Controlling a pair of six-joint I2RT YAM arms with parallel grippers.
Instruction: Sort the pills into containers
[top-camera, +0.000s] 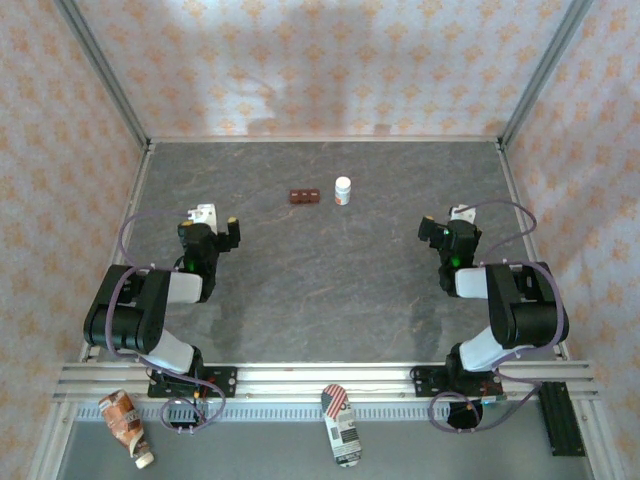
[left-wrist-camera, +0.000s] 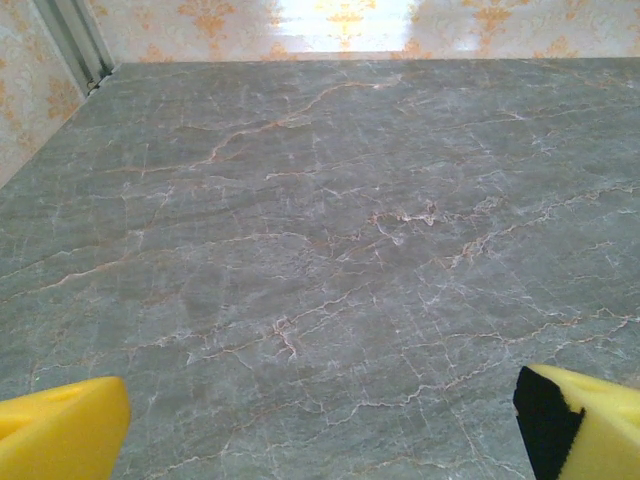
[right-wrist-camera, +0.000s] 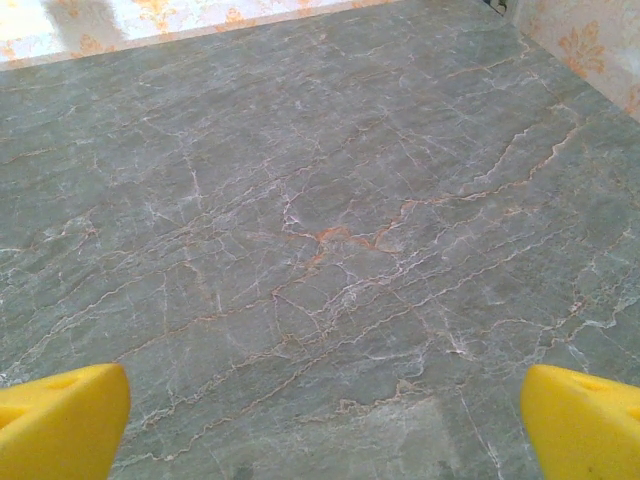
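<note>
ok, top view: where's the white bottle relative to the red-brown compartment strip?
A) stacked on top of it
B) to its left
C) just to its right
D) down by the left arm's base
C: the white bottle stands upright just to the right of the containers, with a small gap of table between them, far from both arms.

Grey marble table (top-camera: 330, 270), floral-papered walls (top-camera: 330, 60)

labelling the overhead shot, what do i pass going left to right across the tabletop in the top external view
left gripper → containers → white bottle → right gripper
</note>
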